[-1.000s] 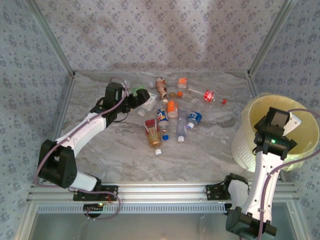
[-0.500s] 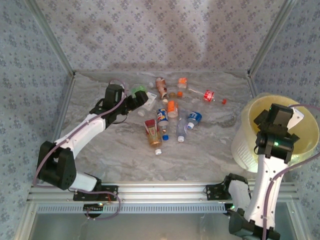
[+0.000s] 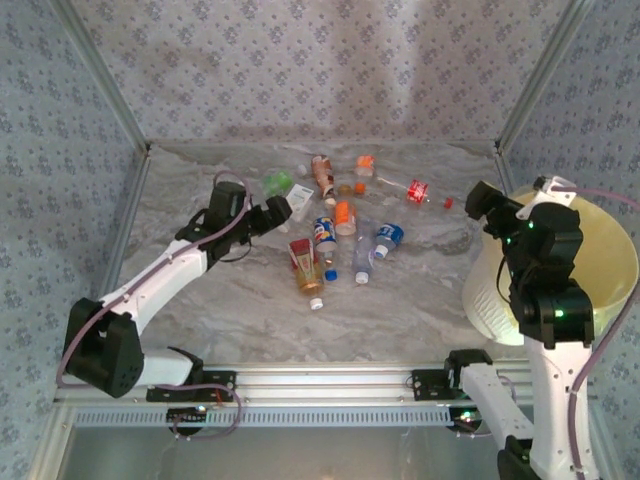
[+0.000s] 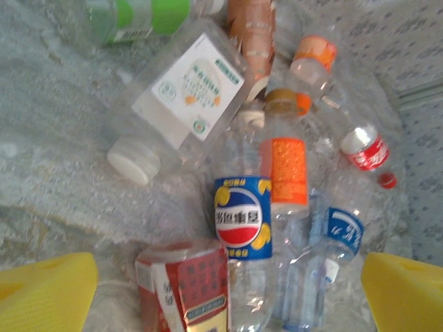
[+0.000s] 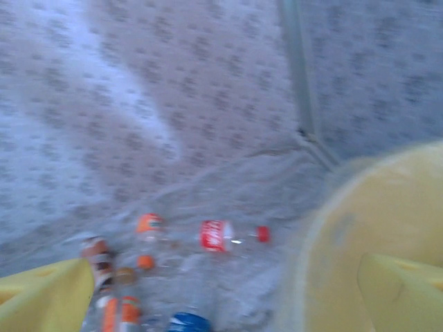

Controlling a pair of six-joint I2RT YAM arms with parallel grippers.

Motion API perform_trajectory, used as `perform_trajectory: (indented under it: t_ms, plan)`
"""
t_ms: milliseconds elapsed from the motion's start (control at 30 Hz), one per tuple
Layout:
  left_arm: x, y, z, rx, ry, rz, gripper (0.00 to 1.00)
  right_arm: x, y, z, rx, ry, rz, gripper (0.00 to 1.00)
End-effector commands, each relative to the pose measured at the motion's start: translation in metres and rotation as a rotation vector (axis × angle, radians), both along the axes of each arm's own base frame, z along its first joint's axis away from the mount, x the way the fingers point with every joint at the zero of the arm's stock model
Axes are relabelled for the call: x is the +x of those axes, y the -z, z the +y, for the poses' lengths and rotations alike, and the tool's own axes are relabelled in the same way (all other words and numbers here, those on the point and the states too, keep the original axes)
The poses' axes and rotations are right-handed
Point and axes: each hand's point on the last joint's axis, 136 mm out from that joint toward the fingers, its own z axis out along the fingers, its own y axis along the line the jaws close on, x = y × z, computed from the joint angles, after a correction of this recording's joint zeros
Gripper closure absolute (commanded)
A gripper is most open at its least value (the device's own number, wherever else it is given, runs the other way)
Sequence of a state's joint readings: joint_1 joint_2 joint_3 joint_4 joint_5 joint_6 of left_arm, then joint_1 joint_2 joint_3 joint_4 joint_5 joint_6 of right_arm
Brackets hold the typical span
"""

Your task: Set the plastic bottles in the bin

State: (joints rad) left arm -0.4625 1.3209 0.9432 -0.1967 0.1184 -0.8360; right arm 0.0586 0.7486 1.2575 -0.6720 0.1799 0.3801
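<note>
Bottles first: you have roughly eleven small plastic bottles [image 3: 345,225] lying in one loose heap mid-table, though they overlap enough that the count may be off by one. One large round white bin [image 3: 484,297] with a pale yellow liner stands at the table's right edge, well apart from the heap. You have two grippers, and both are spread wide.

Your left gripper [image 4: 225,294] hangs at the heap's left side. In its wrist view, the clear bottle with a blue, red and white label [image 4: 242,218] and the boxy red-labelled bottle [image 4: 183,283] lie between the yellow fingers [image 4: 45,290]. The squarish clear bottle with a white label and white cap [image 4: 183,93] lies further ahead.

Your right gripper [image 3: 485,205] sits beside the bin's far left rim. The clear bottle with a red label and red cap [image 5: 214,235] lies well ahead of its jaws.
</note>
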Motion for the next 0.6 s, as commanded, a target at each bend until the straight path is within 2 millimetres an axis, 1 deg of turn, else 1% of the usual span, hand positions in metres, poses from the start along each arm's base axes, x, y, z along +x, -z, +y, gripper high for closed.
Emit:
perform_trajectory:
  t_ms: [0,67,133,200,267,300,333,467,533,567]
  plan:
    - [-0.02,0.006,0.0,0.074,-0.017,0.034,0.02,0.017,-0.019,0.042,0.004,-0.205,-0.095,0.0]
    - [-0.028,0.013,-0.002,0.095,-0.02,0.06,0.02,0.023,-0.018,0.062,-0.002,-0.295,-0.1,0.0]
    - [-0.035,0.021,-0.001,0.108,-0.03,0.085,0.02,0.031,-0.01,0.082,-0.01,-0.365,-0.082,0.0]
    - [-0.04,0.029,0.0,0.112,-0.039,0.114,0.02,0.037,-0.001,0.098,-0.029,-0.408,-0.058,0.0]
    - [-0.046,0.035,-0.003,0.11,-0.032,0.136,0.02,0.044,0.007,0.109,-0.061,-0.407,-0.031,0.0]
    - [-0.05,0.038,-0.007,0.116,-0.022,0.148,0.02,0.05,0.028,0.115,-0.09,-0.405,0.018,0.0]
    - [-0.055,0.041,-0.01,0.125,-0.014,0.16,0.02,0.051,0.035,0.12,-0.106,-0.403,0.031,0.0]
    - [-0.077,0.054,-0.019,0.202,0.001,0.226,0.02,0.059,0.053,0.131,-0.153,-0.372,0.065,0.0]
    - [-0.089,0.06,-0.029,0.245,0.044,0.229,0.02,0.062,0.059,0.131,-0.161,-0.348,0.075,0.0]
    - [-0.092,0.062,-0.031,0.27,0.052,0.229,0.02,0.063,0.062,0.131,-0.164,-0.344,0.079,0.0]
